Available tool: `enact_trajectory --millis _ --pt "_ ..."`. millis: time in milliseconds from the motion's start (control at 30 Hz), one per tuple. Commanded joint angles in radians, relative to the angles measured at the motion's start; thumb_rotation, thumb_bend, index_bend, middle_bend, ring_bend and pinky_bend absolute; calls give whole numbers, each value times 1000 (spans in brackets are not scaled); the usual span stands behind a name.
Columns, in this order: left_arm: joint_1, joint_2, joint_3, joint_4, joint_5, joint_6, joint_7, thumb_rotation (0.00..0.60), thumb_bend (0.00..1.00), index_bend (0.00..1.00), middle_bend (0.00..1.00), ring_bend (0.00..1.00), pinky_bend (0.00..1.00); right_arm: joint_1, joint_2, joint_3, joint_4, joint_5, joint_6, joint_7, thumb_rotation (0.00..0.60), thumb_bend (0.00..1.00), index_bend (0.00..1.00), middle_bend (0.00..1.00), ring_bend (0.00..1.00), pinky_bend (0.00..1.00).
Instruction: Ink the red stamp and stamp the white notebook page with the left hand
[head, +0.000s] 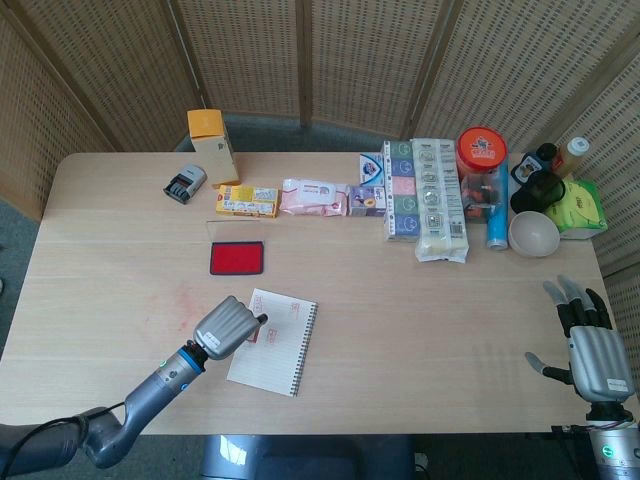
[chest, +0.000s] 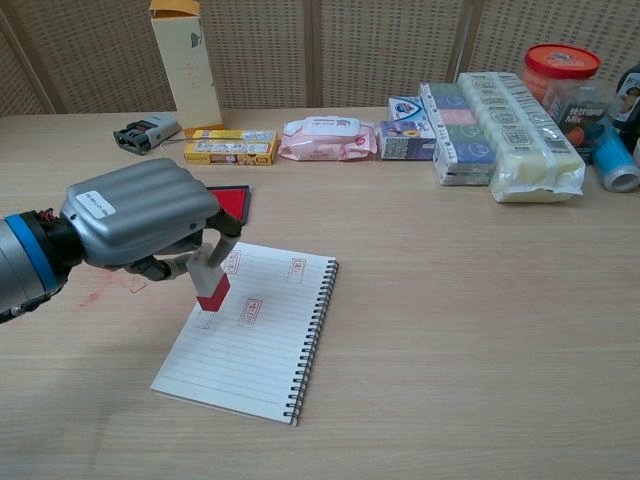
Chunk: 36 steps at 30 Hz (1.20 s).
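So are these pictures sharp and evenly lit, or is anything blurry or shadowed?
Head view: even, soft light, sharp across the table, no glare. Chest view: the left hand looms large and close, casting a soft shadow on the notebook under the red stamp; the right edge crops the far items.
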Motion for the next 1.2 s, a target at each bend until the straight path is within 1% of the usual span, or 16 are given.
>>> enact_trajectory --millis 33,467,800,1000,1200 --pt "5 -9 18 -36 5 -20 40 600 394 653 1000 1000 1000 0 1 0 0 1 -1 2 600 81 0 0 16 0" --pt "3 -53 35 -69 60 -39 100 600 393 653 1000 1000 1000 1 2 -4 -2 4 -8 -1 600 81 0 0 17 0" --pt "-10 -121 23 -28 68 -79 184 600 393 653 1000 1000 1000 0 9 -3 -4 6 -10 14 600 81 0 0 17 0" --pt "-6 -145 33 -1 63 -101 225 600 394 653 1000 1000 1000 1 14 -4 -6 6 -15 27 600 81 0 0 16 0" --pt "0 -164 40 21 58 -115 225 600 393 653 1000 1000 1000 0 17 -5 -7 4 -14 30 600 81 0 0 17 0"
